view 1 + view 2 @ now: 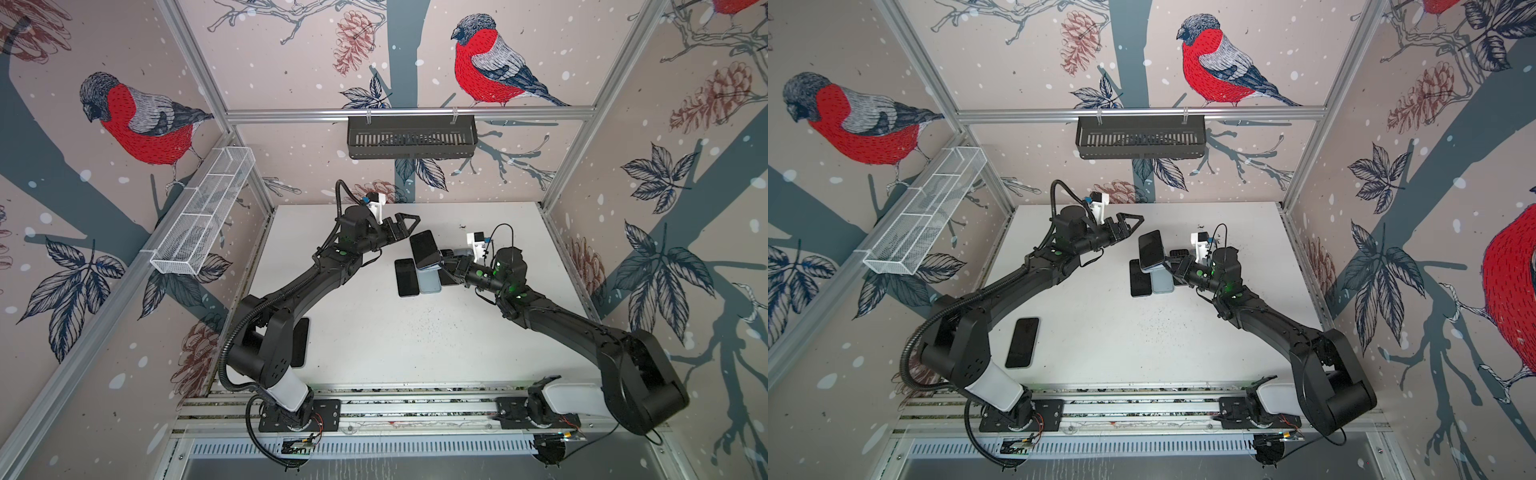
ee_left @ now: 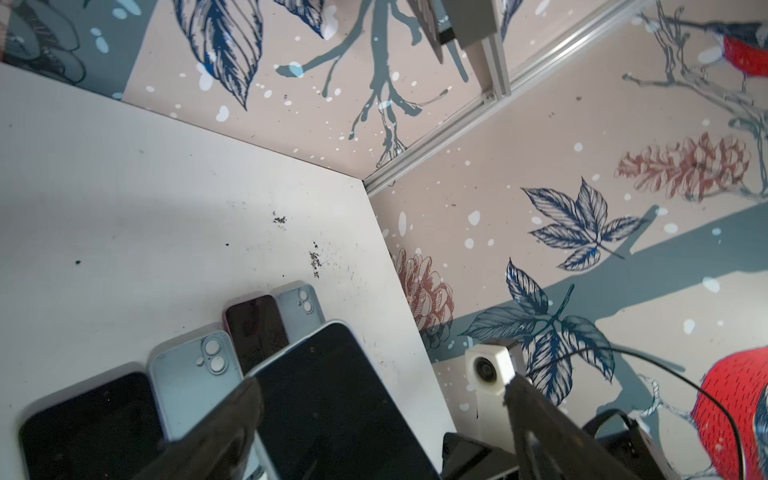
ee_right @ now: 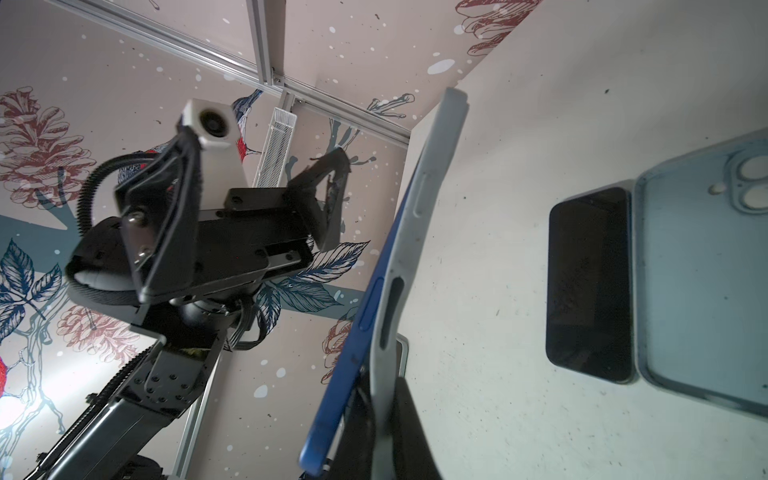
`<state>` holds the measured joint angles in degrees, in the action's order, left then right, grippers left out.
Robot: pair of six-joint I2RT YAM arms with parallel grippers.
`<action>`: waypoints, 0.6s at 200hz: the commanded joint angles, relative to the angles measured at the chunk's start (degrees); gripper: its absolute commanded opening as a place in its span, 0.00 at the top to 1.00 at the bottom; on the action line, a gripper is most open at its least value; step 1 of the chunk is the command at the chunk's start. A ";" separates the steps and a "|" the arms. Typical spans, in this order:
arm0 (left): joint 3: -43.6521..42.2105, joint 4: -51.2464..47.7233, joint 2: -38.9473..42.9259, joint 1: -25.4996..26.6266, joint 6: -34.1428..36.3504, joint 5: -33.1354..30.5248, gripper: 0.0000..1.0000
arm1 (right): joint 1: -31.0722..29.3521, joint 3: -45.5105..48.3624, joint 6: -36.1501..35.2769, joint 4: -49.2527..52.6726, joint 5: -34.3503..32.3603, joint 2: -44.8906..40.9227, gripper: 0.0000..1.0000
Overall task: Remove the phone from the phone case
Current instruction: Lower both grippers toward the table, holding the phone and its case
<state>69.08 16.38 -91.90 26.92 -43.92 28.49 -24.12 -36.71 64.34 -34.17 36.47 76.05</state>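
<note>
- The phone (image 1: 424, 249) has a blue edge and a dark screen. It hangs tilted above the back middle of the counter (image 1: 374, 340), over a dark phone (image 1: 406, 277) and an empty blue case (image 1: 429, 282) lying side by side.
- Its pale grey phone case (image 3: 419, 199) gapes away from the blue edge along one long side; the two meet toward the far end.
- My right hand (image 1: 441, 261) is clamped tight on the phone case's lower end.
- My left hand (image 1: 409, 227) stands wide, close beside the phone's far end but apart from it.
- My right fingertips are blurred and cut off in the right wrist view and hidden under the phone in both top views. Whether they also pinch the phone, I cannot tell.
</note>
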 commanded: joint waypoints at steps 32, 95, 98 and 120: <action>9.13 -24.12 0.52 7.49 31.58 -1.93 0.10 | 0.83 0.06 0.32 -0.90 0.63 0.06 1.00; 11.76 -34.80 -0.21 13.71 42.66 -10.22 0.12 | 1.17 0.06 1.32 -0.46 1.16 0.59 1.00; 11.71 -35.03 -0.21 13.91 42.96 -10.73 0.12 | 1.12 0.06 1.33 -0.46 1.15 0.51 1.00; 12.02 -36.01 -0.71 14.98 44.24 -12.63 0.13 | 1.14 0.08 1.62 -0.45 1.25 0.42 1.00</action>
<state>80.36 -16.64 -92.12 41.08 -4.01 19.25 -22.94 -36.47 65.76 -31.75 36.51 76.79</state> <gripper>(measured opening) 0.871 0.086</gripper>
